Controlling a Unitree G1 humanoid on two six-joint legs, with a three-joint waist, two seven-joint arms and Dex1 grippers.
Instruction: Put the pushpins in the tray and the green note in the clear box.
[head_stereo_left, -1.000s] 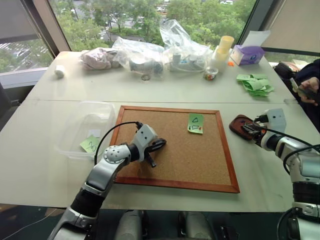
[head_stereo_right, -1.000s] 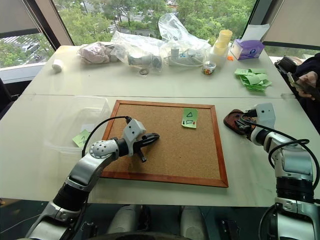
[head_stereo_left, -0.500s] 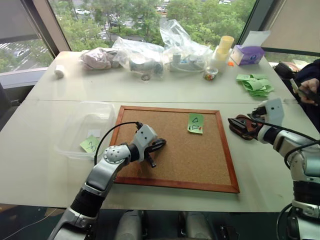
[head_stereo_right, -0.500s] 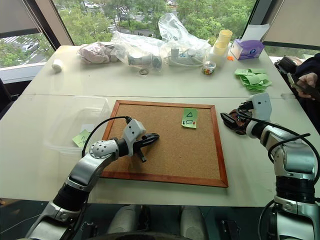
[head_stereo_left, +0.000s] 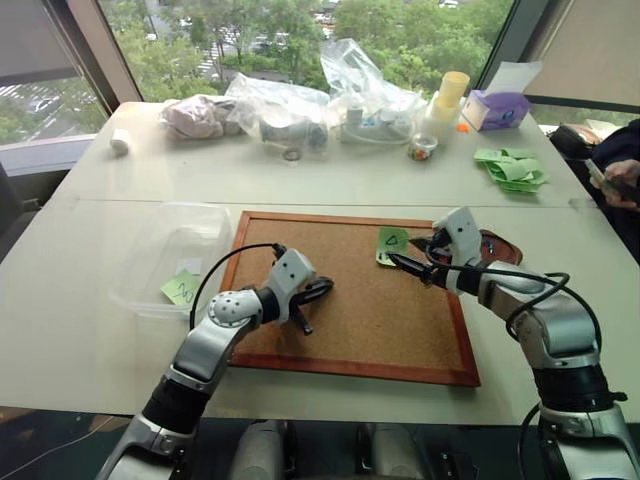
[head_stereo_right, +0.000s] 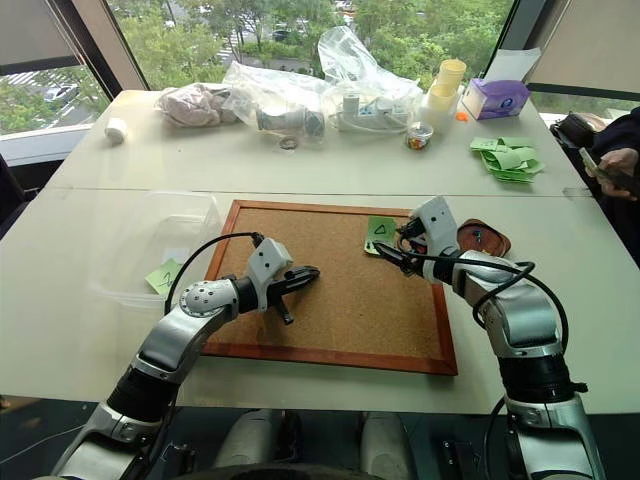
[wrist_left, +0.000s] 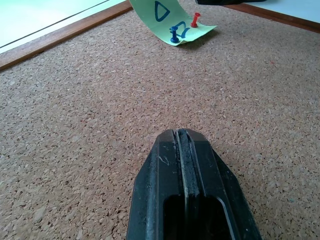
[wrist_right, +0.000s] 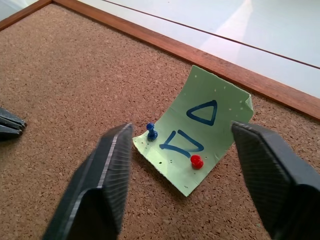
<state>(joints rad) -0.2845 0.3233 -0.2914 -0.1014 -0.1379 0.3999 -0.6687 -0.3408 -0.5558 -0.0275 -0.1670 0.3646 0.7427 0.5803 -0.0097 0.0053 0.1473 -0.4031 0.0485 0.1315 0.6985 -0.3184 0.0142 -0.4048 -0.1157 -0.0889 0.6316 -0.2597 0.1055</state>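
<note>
Hovering over the corkboard (head_stereo_left: 350, 300), the right gripper (wrist_right: 182, 170) spreads its fingers around the green note (wrist_right: 197, 127), pinned at its near edge by two pushpins (wrist_right: 197, 161). Left gripper (wrist_left: 184, 165) is clenched, empty. Tray (head_stereo_left: 497, 247) right, box (head_stereo_left: 175, 250) left; both steps remain.

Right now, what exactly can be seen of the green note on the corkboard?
The green note is a small bright green paper square bearing a drawn triangle and a second outline. Its lower edge is held to the corkboard by a blue pin and a red pin; its upper part curls up free. The right gripper hangs open before it.
</note>
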